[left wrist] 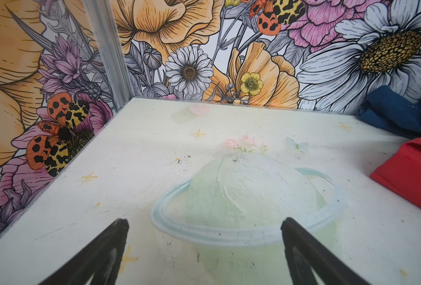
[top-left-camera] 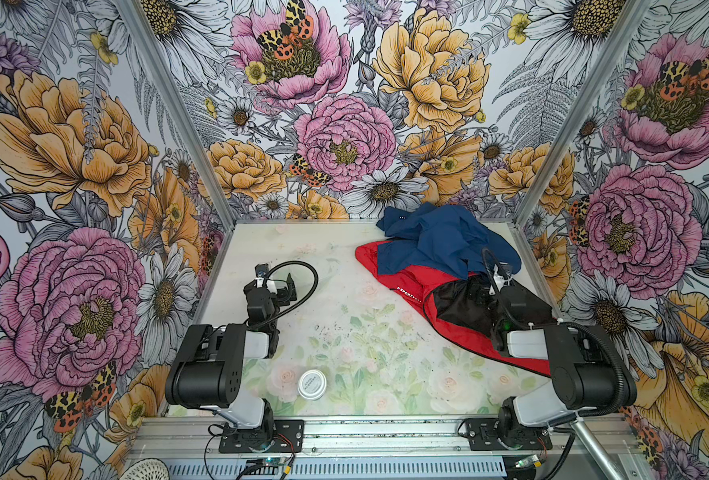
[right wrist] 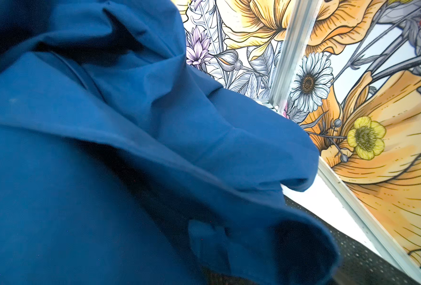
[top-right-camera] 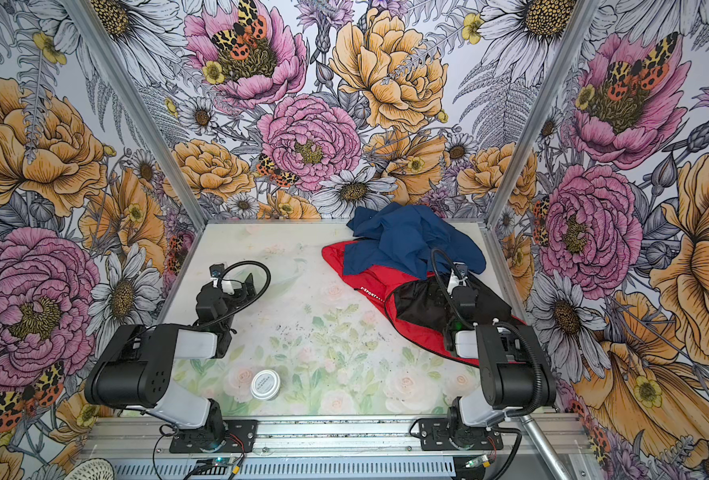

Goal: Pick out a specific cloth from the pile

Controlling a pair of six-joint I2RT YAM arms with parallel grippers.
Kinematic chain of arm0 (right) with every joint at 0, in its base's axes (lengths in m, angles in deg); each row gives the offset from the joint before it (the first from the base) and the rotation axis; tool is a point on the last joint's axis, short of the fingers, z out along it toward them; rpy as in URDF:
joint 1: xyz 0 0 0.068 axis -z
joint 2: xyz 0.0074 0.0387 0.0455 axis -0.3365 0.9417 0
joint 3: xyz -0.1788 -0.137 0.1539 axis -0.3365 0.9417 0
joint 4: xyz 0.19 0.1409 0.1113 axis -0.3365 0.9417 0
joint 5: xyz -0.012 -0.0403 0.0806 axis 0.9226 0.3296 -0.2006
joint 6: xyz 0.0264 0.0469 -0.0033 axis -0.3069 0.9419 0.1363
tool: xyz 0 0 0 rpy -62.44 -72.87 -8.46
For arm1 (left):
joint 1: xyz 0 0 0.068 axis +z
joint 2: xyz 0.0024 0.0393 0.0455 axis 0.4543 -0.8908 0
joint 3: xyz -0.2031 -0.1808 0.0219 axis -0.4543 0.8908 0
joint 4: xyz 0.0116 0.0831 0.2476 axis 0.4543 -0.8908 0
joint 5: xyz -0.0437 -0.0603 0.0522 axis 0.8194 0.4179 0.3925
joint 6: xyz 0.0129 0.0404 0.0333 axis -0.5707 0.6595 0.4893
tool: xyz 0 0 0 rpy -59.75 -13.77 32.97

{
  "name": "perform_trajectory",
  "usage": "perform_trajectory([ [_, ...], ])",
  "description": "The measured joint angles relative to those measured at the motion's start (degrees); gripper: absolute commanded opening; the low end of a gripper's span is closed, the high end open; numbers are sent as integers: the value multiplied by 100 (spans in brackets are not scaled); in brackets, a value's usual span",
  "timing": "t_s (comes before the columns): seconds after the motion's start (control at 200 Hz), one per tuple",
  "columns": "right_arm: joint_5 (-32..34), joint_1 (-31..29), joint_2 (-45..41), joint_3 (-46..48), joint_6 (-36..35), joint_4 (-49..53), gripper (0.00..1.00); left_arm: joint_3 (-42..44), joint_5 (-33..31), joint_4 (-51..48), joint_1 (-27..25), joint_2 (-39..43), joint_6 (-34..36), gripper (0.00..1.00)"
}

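Pile (top-left-camera: 427,249) lies apart from wide-open, empty left pincer (left wrist: 204,220).

Both top views: bright, even, diffuse light from above. The table (top-left-camera: 261,241) reads pale and washed out, with only faint, soft-edged shadows beneath the arms. Wide-angle perspective splays the aluminium posts (top-left-camera: 173,104) outward toward the upper corners. The black lining (top-left-camera: 456,303) sinks to near-uniform dark. Left wrist view: the far wall is sharp, while the fingers (left wrist: 100,251) of the left gripper (left wrist: 204,223) are soft and out of focus. Right wrist view: the navy garment (right wrist: 105,148), close to the lens, is slightly blurred, with deep shadow in its folds. The table strip beside it is overexposed to white.
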Motion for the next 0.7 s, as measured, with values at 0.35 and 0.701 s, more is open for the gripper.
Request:
perform_trajectory([
  [0.35, 289, -254, -2789, 177, 24, 1928, 100, -17, -844, -981, -592, 1770, 195, 99],
  [0.701, 540, -420, -4999, -769, 463, 4712, 99, -1187, -1241, -3556, -1600, 3709, -426, 99],
])
